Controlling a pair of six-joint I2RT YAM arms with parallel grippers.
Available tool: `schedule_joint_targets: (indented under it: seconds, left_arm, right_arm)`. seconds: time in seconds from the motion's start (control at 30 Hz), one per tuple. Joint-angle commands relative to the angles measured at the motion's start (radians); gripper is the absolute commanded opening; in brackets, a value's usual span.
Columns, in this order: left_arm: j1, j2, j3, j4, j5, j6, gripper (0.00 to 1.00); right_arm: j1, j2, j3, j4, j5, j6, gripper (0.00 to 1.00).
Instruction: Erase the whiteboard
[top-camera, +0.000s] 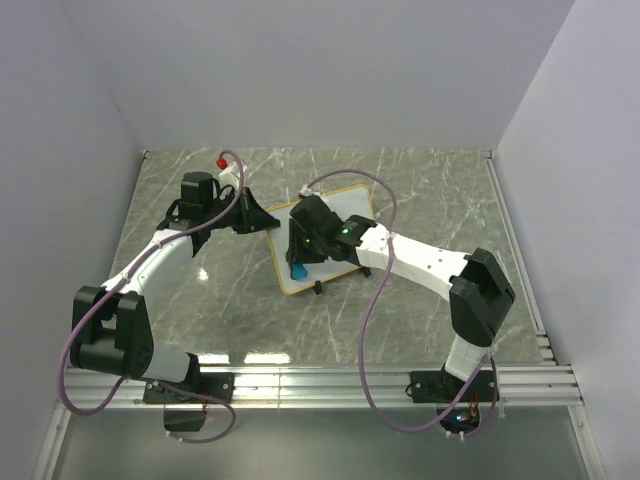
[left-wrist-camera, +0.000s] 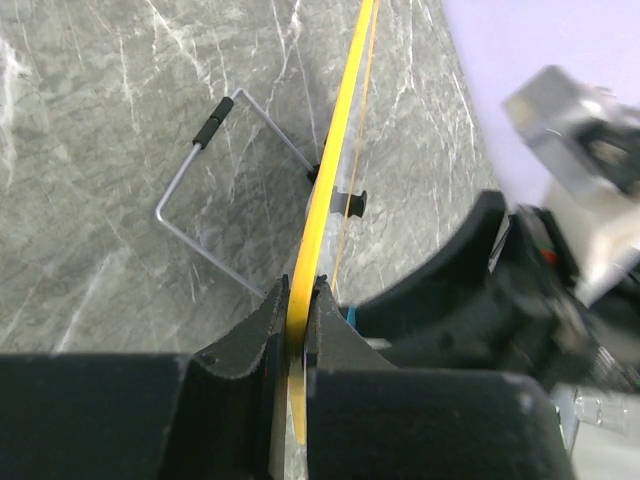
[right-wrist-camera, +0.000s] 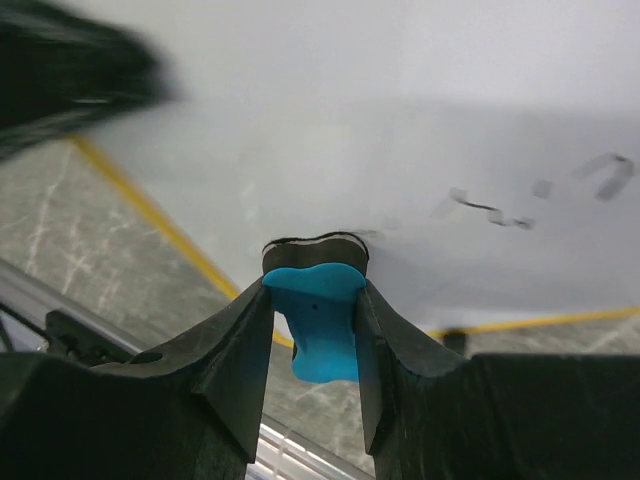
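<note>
**Holding the board so it can be wiped**

The whiteboard (top-camera: 350, 206) is in the middle of the worktop (top-camera: 200, 290). It leans on a thin wire stand (left-wrist-camera: 225, 190). The left hand (left-wrist-camera: 298, 312) is closed tight on the yellow rim (left-wrist-camera: 340, 130) at one side of the board. The right hand (right-wrist-camera: 313, 300) is closed on a small blue eraser (right-wrist-camera: 320, 340). It holds the eraser up to the white face, low down near the bottom rim. The view is blurry there, so I can't be sure the eraser is touching the board. A few black marks (right-wrist-camera: 480, 208) are on the board, off to one side of the eraser.

The board looks thin, light and stiff. Its face is smooth and slippery, so a hand could not hold it there. The rim is the best place to take hold, and that is where the left hand has it. A board this light could slide or tip over on its little stand when the eraser pushes on it. So I think the pinch on the rim is needed while the wiping goes on.

The eraser looks small and light too. It should be pressed flat but gently, then rubbed over to the marks. If it is pushed too hard, the board could twist out of the pinch.
</note>
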Motion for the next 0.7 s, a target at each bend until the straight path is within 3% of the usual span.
schedule_joint_targets:
  seconds: [0.0, 0.33, 0.67]
  left_arm:
    - [-0.012, -0.027, 0.020, -0.056, -0.015, 0.008, 0.00]
    - [-0.012, -0.033, 0.026, -0.078, -0.023, 0.015, 0.00]
    - [-0.012, -0.041, 0.037, -0.107, -0.021, 0.028, 0.00]
  right_arm:
    - [0.032, 0.043, 0.084, 0.081, 0.041, -0.046, 0.00]
    - [0.020, 0.034, 0.049, 0.074, 0.088, -0.038, 0.00]
    - [-0.202, -0.002, -0.124, 0.112, 0.099, 0.025, 0.00]
